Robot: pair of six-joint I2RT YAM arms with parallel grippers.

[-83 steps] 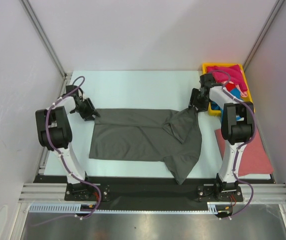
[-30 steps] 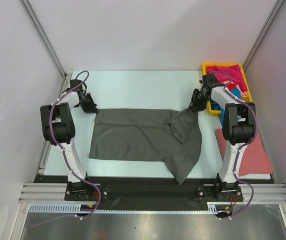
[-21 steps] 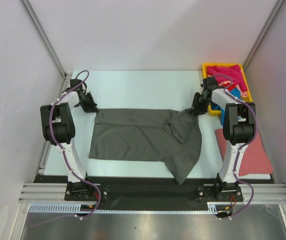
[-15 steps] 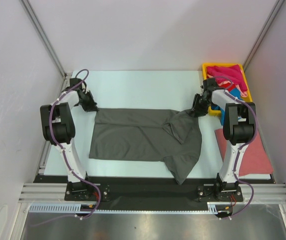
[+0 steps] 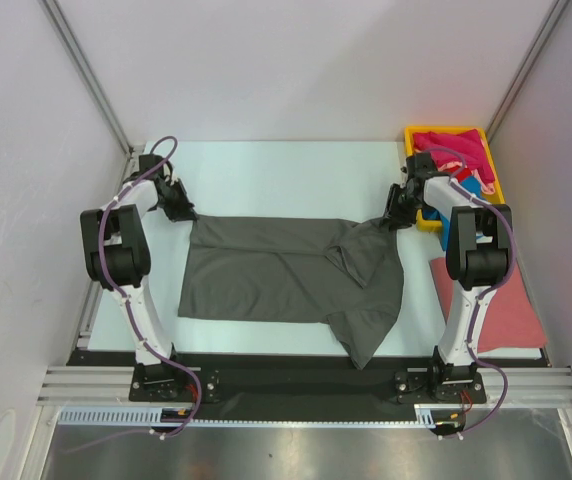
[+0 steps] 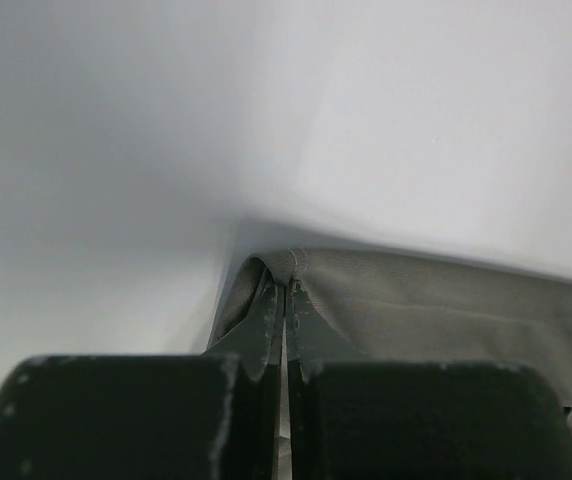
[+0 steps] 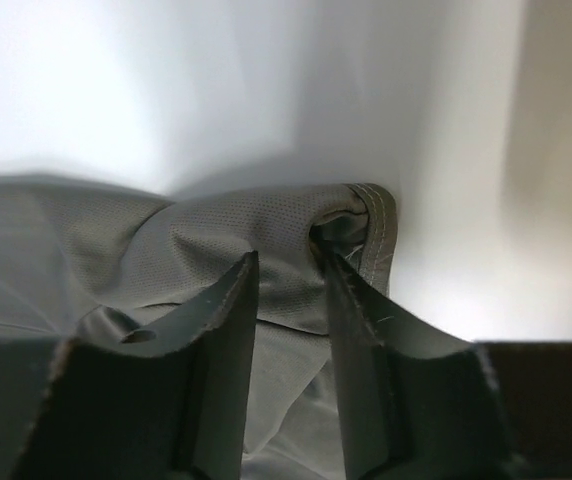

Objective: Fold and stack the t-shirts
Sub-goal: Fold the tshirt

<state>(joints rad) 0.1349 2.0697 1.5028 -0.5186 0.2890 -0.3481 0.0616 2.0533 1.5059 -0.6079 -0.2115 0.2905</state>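
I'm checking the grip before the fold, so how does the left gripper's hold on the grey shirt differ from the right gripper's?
The left gripper is pressed shut on a thin hem; the right gripper has its jaws apart with a bunched corner at its tips, its pinch unclear. Near the left gripper the cloth lies flat; near the right gripper it is folded over. Both are at far corners of the grey shirt.

Probably a lab test cell: white panel walls (image 5: 316, 60), aluminium framing (image 5: 86, 70).
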